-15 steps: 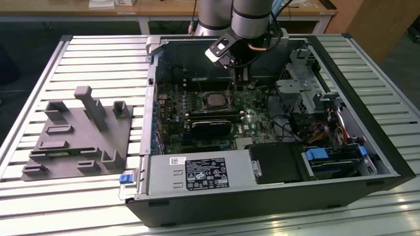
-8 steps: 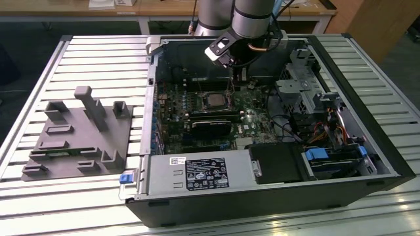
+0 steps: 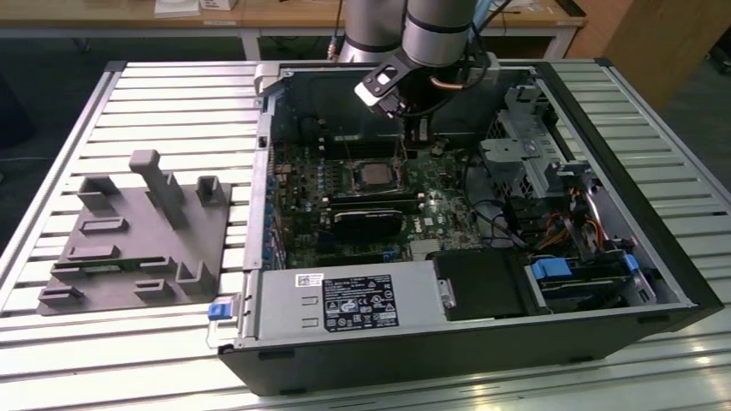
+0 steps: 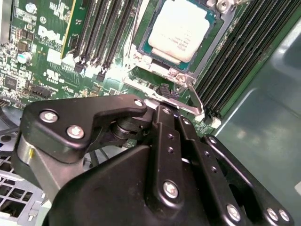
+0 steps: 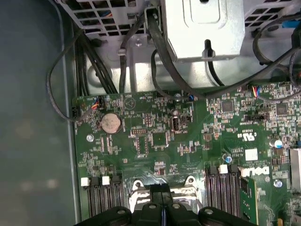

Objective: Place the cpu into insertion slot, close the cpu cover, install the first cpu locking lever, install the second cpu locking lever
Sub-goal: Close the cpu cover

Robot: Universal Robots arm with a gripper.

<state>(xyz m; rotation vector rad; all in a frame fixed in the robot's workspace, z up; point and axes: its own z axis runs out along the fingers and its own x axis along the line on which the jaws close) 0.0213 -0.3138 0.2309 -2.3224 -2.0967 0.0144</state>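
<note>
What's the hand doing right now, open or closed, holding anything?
Hand: closed, holding nothing that shows; its tip sits at a lever beside the cpu.

The cpu point(image 4: 181, 28) is showing a pale silvery-tan face against the green board point(image 5: 164, 136), and the slots point(image 4: 101, 28) are showing black. The gripper point(image 4: 164, 104) is showing black with silver screws point(image 4: 170, 189). The table point(image 3: 171, 103) is showing silvery ribbed slats, the fixture point(image 3: 126, 248) plain grey.
</note>
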